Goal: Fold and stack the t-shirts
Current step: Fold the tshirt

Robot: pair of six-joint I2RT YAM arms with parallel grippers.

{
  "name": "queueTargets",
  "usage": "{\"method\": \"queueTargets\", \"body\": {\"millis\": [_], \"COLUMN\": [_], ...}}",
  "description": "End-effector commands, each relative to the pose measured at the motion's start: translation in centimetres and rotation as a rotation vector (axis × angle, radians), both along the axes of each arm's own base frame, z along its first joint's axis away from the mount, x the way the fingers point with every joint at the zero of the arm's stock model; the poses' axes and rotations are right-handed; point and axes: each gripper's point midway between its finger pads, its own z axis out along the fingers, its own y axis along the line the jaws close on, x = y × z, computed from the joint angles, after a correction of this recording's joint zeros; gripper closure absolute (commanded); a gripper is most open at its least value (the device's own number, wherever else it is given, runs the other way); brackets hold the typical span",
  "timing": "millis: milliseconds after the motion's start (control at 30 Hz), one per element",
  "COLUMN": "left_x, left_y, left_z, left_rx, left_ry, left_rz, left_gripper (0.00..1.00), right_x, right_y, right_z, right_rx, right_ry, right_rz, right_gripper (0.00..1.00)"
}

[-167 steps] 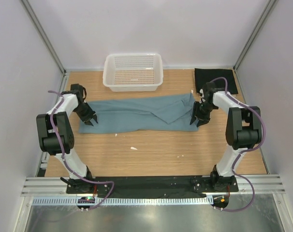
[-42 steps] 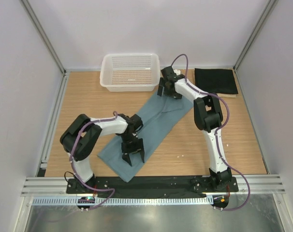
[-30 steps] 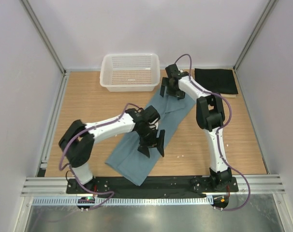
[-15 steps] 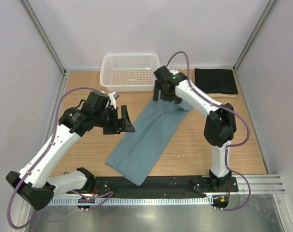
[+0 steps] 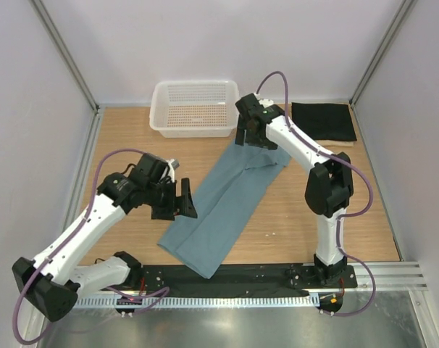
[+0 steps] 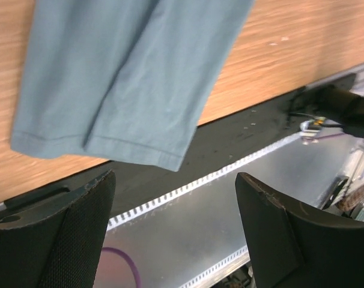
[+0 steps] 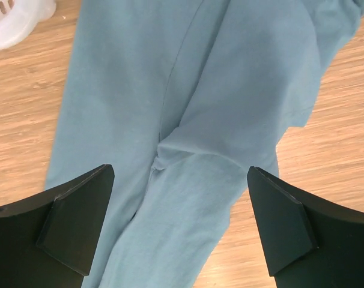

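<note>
Left claw (image 5: 185,201) lifted off teal t-shirt (image 5: 219,210), spread apart, right claw (image 5: 252,141) spread above it, wooden tabletop (image 5: 132,138), pale walls (image 5: 205,43)

The teal-blue t-shirt (image 5: 223,203) is soft, matt cotton cloth, lightly creased, and my left wrist view shows its stitched hem. The black t-shirt (image 5: 322,121) is matt cloth too. The table (image 5: 132,145) is light wood, smooth and fine-grained with a faint satin sheen. The basket (image 5: 194,129) is white perforated plastic, slightly glossy. The fingers (image 6: 62,240) of my left gripper (image 6: 174,176) are matt black plastic with finely textured pads. The near sheet (image 5: 227,326) is brushed metal, dully reflective.
</note>
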Motion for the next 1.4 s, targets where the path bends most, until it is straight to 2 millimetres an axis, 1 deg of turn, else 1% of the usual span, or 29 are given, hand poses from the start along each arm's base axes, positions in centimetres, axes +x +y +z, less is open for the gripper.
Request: {"method": "queueTargets", "body": {"millis": [0,33,67,133,167,200,233,267,300,400,433,467,500,533,567,600,633,667,700,733,767,800,867,933,967,1033,1067,1200,1367], "left_x": [1.7,2.3,3.2,4.9,5.9,6.5,7.0,7.9,8.3,9.0,8.9,8.8,8.4,7.6,7.0,6.2,5.0,4.5,3.8,2.7,1.8,1.0,-0.7,-2.5,-2.9,-3.6,-3.5,-2.6,-1.1], "left_y": [-0.1,0.0,-0.3,-0.4,-1.0,-1.0,-1.0,-1.5,-1.4,-2.1,-2.3,-2.4,-2.5,-2.9,-2.9,-3.0,-3.1,-3.6,-3.9,-4.3,-4.9,-5.4,-6.2,-7.5,-8.1,-9.1,-9.1,-9.1,-11.1], "left_z": [-2.8,-3.5,-4.9,-6.6,-7.0,-8.8,-9.3,-9.1,-10.7,-11.9,-13.2,-14.0,-14.7,-16.0,-16.8,-18.0,-18.6,-19.0,-19.4,-19.9,-20.1,-20.2,-20.2,-19.5,-19.1,-17.8,-17.2,-14.5,-9.8], "left_rx": [0.063,0.09,0.123,0.172,0.174,0.229,0.259,0.28,0.329,0.36,0.379,0.381,0.383,0.387,0.392,0.409,0.4,0.387,0.381,0.375,0.356,0.347,0.346,0.316,0.297,0.258,0.268,0.272,0.191], "left_ry": [0.023,0.024,0.047,0.028,0.015,0.063,0.066,0.048,0.076,0.098,0.139,0.157,0.187,0.24,0.275,0.32,0.366,0.388,0.411,0.438,0.471,0.495,0.514,0.55,0.553,0.541,0.529,0.469,0.404], "left_rz": [0.028,0.04,0.04,0.033,0.026,0.009,-0.014,-0.027,-0.041,-0.085,-0.094,-0.097,-0.1,-0.115,-0.107,-0.112,-0.119,-0.11,-0.109,-0.12,-0.127,-0.116,-0.143,-0.154,-0.153,-0.16,-0.163,-0.155,-0.15], "left_gripper": [0.18,0.18,0.18,0.16,0.16,0.16,0.16,0.15,0.14,0.14,0.14,0.14,0.14,0.14,0.14,0.14,0.14,0.15,0.15,0.15,0.15,0.16,0.16,0.16,0.16,0.16,0.16,0.16,0.17], "right_x": [-1.3,-1.9,-2.6,-3.4,-3.9,-4.2,-4.0,-4.3,-4.2,-4.6,-4.6,-4.5,-4.8,-4.6,-4.6,-4.3,-4.2,-4.4,-4.4,-4.1,-4.4,-4.1,-3.8,-3.3,-3.1,-2.7,-2.7,-2.3,-2.4], "right_y": [1.8,2.6,3.4,4.7,4.6,4.4,4.0,3.5,3.0,0.3,-0.9,-2.9,-4.1,-5.1,-7.8,-7.8,-8.5,-10.0,-10.3,-9.8,-10.1,-10.9,-10.9,-11.1,-11.0,-11.3,-11.1,-9.8,-9.1], "right_z": [0.6,-0.2,-1.3,-2.0,-2.1,-2.0,-1.5,-0.1,0.6,3.8,4.2,4.1,5.3,5.5,4.5,5.3,5.1,3.8,3.3,3.3,2.1,1.7,0.7,0.3,-0.6,-1.2,-2.0,-3.1,-3.8], "right_rx": [0.055,0.087,0.111,0.123,0.134,0.146,0.166,0.19,0.193,0.194,0.184,0.175,0.206,0.228,0.251,0.326,0.354,0.392,0.414,0.48,0.499,0.518,0.537,0.557,0.568,0.582,0.596,0.685,0.737], "right_ry": [0.012,0.033,0.049,0.048,0.056,0.057,0.044,0.02,0.003,-0.025,-0.027,-0.018,-0.036,-0.047,-0.028,-0.063,-0.07,-0.044,-0.041,-0.043,-0.017,-0.016,-0.017,-0.02,0.004,0.006,0.023,0.055,0.062], "right_rz": [0.07,0.068,0.084,0.099,0.08,0.059,0.04,0.037,0.034,0.034,0.028,-0.002,-0.001,-0.016,-0.075,-0.061,-0.065,-0.093,-0.086,-0.059,-0.067,-0.078,-0.056,-0.045,-0.045,-0.047,-0.051,-0.043,-0.063], "right_gripper": [0.0,0.0,0.0,0.0,0.0,0.0,0.0,0.0,0.0,0.0,0.0,0.0,0.0,0.0,0.0,0.0,0.0,0.0,0.0,0.0,0.0,0.0,0.0,0.0,0.0,0.0,0.0,0.0,0.0]}}
